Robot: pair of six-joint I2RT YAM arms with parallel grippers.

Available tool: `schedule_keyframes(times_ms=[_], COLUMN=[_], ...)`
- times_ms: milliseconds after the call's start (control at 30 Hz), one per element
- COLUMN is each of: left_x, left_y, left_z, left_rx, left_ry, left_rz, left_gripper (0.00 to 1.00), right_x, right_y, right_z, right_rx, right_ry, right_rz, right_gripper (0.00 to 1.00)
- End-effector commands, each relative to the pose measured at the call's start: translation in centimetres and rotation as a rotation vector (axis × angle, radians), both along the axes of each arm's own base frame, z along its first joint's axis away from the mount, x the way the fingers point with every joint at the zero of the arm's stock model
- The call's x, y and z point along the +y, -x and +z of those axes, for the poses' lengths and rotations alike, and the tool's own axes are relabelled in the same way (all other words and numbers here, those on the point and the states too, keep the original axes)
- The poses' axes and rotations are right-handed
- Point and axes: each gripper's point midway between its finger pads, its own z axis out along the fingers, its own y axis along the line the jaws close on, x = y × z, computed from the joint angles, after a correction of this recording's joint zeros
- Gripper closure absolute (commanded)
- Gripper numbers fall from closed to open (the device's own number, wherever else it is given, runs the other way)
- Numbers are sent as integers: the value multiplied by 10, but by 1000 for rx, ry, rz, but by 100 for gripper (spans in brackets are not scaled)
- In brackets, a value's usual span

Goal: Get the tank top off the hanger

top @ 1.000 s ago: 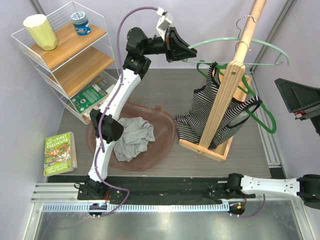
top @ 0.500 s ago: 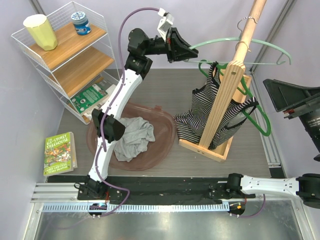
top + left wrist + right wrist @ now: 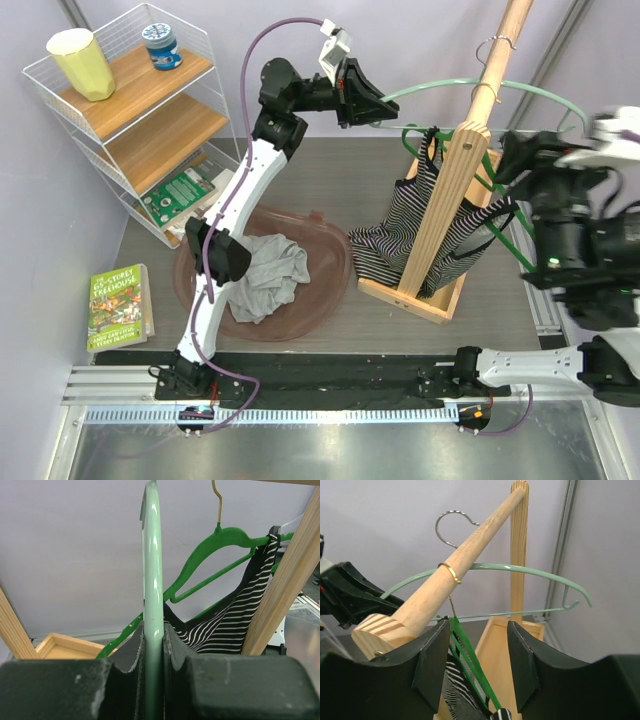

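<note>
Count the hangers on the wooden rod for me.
2. A bare pale green hanger, clamped by the left gripper; beside it, a dark green hanger carrying the striped tank top. None seem hidden.

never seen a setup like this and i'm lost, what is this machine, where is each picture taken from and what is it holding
These are two robot arms bolted at the near edge of a table. The wide picture comes from a fixed camera above and behind them. The other two come from a camera on each wrist, so that arm's own fingers show at the bottom. The job is to take the striped tank top off its dark green hanger, which hangs on a slanted wooden pole. The left fingers are shut on a bare pale green hanger. The right fingers are open, hold nothing and face the pole. Also there: a brown tray with a grey cloth in it, a book and a wire shelf.
</note>
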Motion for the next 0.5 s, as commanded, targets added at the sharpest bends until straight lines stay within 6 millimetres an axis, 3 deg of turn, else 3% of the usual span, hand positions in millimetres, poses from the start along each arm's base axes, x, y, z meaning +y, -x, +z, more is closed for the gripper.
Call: schedule_keyframes(times_ms=[0,133,167,267,467], left_x=[9,9,9,10,14], left_y=[25,24,23,26,35], left_z=[26,26,26,28,32], left_rx=[-57,-48,-46,-47,-28], left_ry=[18,20,19,22,19], left_rz=[-26,-22,-21,-24,-55], left_gripper=[100,100,100,100,100], right_x=[-10,-8,0,-3,-34], right_y=[-1,-2,-5,-4,8], right_z=[19,12,1,-16,-11], right_rx=[3,41,56,74,68], right_ry=[207,165,202,174,-51], right_rz=[-130,-133,-134,-155,-134], right_gripper=[46,48,48,47,46])
